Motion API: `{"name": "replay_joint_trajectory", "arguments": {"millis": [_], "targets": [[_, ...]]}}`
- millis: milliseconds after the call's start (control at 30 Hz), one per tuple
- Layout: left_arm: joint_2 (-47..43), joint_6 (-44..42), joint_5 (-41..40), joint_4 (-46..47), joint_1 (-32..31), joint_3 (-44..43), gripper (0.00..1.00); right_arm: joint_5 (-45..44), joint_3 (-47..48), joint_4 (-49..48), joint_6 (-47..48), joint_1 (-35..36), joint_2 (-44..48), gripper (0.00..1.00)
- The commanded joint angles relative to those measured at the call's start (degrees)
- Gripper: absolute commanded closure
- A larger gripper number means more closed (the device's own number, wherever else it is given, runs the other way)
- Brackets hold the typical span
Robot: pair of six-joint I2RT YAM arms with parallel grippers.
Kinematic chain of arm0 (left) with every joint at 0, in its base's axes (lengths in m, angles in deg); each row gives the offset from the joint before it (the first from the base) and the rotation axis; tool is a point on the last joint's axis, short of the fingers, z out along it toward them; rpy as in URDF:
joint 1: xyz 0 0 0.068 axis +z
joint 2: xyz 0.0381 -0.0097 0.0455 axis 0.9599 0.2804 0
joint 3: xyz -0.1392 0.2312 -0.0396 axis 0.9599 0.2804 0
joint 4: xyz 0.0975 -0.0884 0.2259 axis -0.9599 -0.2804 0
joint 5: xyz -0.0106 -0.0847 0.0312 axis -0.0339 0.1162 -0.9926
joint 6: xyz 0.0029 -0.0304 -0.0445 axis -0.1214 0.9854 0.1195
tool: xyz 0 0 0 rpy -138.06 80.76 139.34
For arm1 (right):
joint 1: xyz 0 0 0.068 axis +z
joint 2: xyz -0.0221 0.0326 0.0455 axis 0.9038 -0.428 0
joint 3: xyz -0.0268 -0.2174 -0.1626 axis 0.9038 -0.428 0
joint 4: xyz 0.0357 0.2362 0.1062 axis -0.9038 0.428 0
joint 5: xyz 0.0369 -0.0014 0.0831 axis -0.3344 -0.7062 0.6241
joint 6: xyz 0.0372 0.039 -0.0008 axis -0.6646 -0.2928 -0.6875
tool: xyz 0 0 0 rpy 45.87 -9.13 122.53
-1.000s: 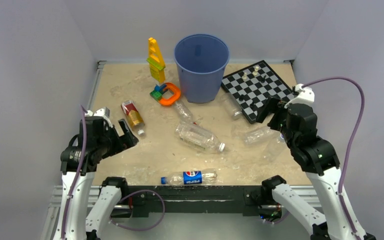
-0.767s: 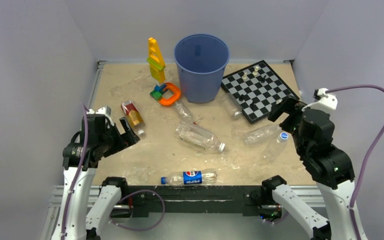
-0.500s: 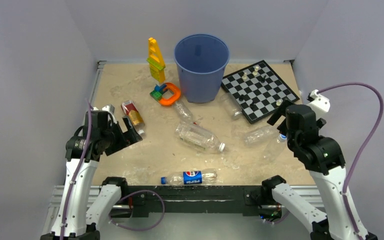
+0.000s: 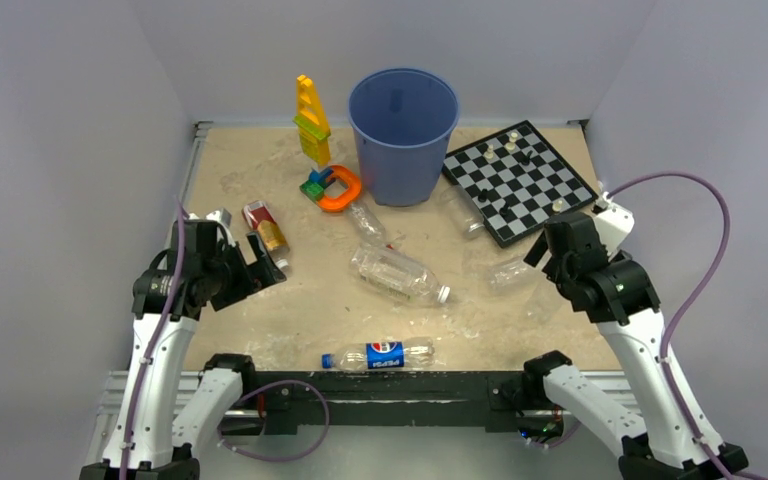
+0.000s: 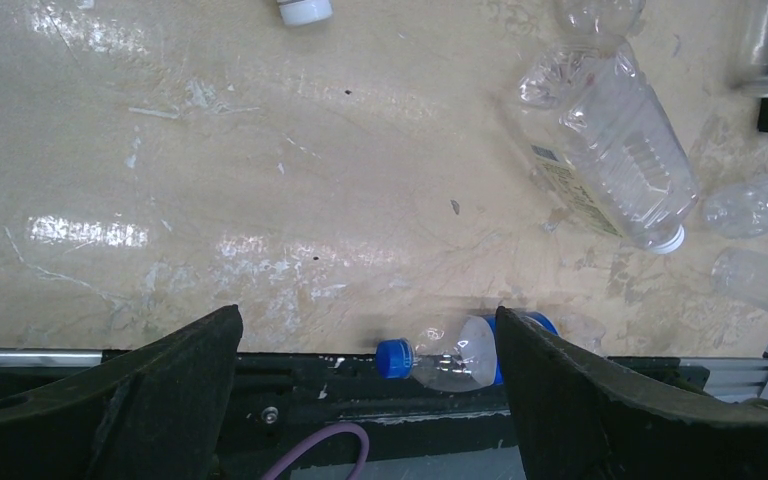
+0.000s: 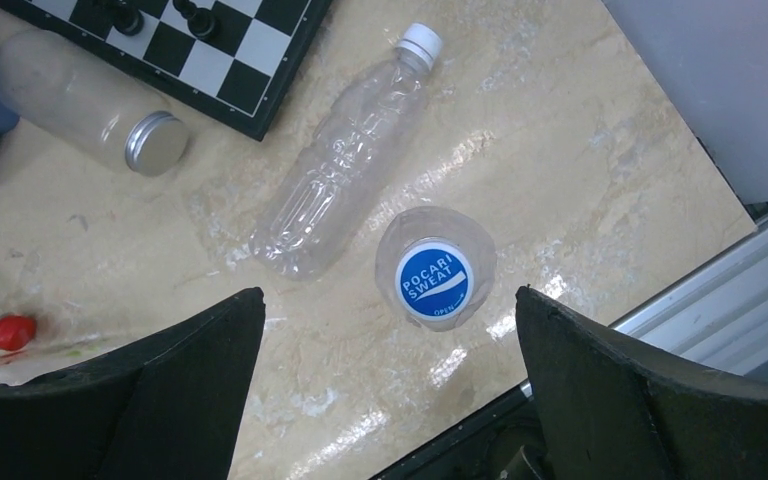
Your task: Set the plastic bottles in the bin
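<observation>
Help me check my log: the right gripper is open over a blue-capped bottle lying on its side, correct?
Not quite: the blue-capped bottle stands upright, cap facing the camera in the right wrist view. The right gripper is open over it.

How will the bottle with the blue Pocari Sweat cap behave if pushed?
The Pocari Sweat bottle stands upright and looks empty, so it is probably light and may tip easily. Its clear walls look thin and would likely dent when squeezed.

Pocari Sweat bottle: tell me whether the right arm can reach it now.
Probably yes: the right gripper hangs open right above the upright Pocari Sweat bottle, nothing between; a clear bottle lies close beside it.
</observation>
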Motion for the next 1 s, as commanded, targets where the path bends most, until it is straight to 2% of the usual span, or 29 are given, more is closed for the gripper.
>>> {"name": "replay_joint_trajectory", "arguments": {"millis": [0,233,800,900,967], "targets": [[-0.7,-0.7,-0.2,1.9,-0.1,-0.2,0.0,-1.8,-0.9,0.0,-2.0,-1.0,-2.2,0.02],[-1.0,-0.7,0.2,2.9,-0.1,1.9,0.0,-0.1,-3.9,-1.6,-3.0,-4.9,-0.4,0.05],[0.9,-2.7,0.3,4.0,-0.1,3.3,0.0,-0.7,-5.6,-3.3,-3.1,-5.2,-4.2,0.19],[1.5,-2.8,0.0,3.8,-0.1,3.6,0.0,-0.9,-5.7,-3.2,-3.4,-5.1,-4.6,0.25],[1.7,-2.8,0.1,3.8,-0.1,3.6,0.0,-1.1,-5.6,-3.2,-3.5,-5.1,-4.5,0.35]]}}
